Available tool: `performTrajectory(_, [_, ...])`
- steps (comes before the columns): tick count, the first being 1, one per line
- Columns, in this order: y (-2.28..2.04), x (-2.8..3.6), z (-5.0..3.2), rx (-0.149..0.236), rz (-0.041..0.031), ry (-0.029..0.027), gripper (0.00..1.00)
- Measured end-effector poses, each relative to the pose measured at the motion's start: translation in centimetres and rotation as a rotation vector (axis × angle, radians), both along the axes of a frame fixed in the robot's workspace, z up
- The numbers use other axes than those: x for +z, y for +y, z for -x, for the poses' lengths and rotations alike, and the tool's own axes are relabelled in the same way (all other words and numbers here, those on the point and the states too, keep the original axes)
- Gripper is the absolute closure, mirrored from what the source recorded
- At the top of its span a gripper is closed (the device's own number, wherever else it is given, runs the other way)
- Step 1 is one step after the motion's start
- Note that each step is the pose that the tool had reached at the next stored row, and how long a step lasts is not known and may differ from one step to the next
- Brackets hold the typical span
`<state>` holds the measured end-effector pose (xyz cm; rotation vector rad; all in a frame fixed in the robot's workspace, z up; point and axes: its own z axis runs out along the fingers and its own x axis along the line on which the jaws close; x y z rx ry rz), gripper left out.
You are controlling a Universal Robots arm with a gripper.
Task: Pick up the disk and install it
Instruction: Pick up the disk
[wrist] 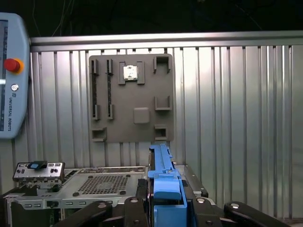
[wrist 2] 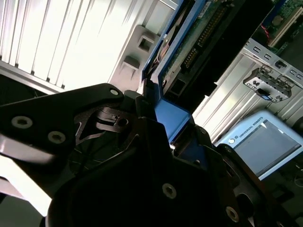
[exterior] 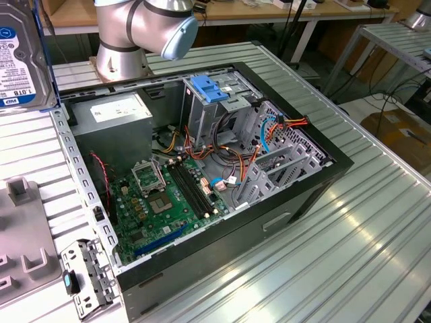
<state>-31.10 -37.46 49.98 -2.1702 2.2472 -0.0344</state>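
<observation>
The disk (exterior: pixel 20 57) is off the table at the exterior view's far left, its white and blue label facing the camera and a blue rail along its edge. In both wrist views my gripper (wrist 2: pixel 163 125) is shut on the disk's blue side rail (wrist: pixel 163 177), with the black fingers (wrist: pixel 137 201) pressed to either side. The disk's underside with its circuit board and connector (wrist 2: pixel 199 47) runs away from the fingers. It hangs above the grey fixture plate (wrist: pixel 130 97), beside the open computer case (exterior: pixel 323 168).
Inside the case are a motherboard (exterior: pixel 168 195), a grey power supply box (exterior: pixel 114 111) and a tall cage with a blue handle (exterior: pixel 212 91) among loose cables. A teach pendant (wrist: pixel 12 75) and a small front-panel bracket (exterior: pixel 84 276) lie nearby. The arm's base (exterior: pixel 121 54) stands behind the case.
</observation>
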Motion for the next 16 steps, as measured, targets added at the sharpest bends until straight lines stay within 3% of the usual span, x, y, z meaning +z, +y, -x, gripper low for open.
performTrajectory(6, [-0.86, -0.03, -0.63, 0.0, 0.0, 0.0, 0.63])
performTrajectory(16, [-1.1, -0.04, -3.8, 0.0, 0.0, 0.001, 0.63])
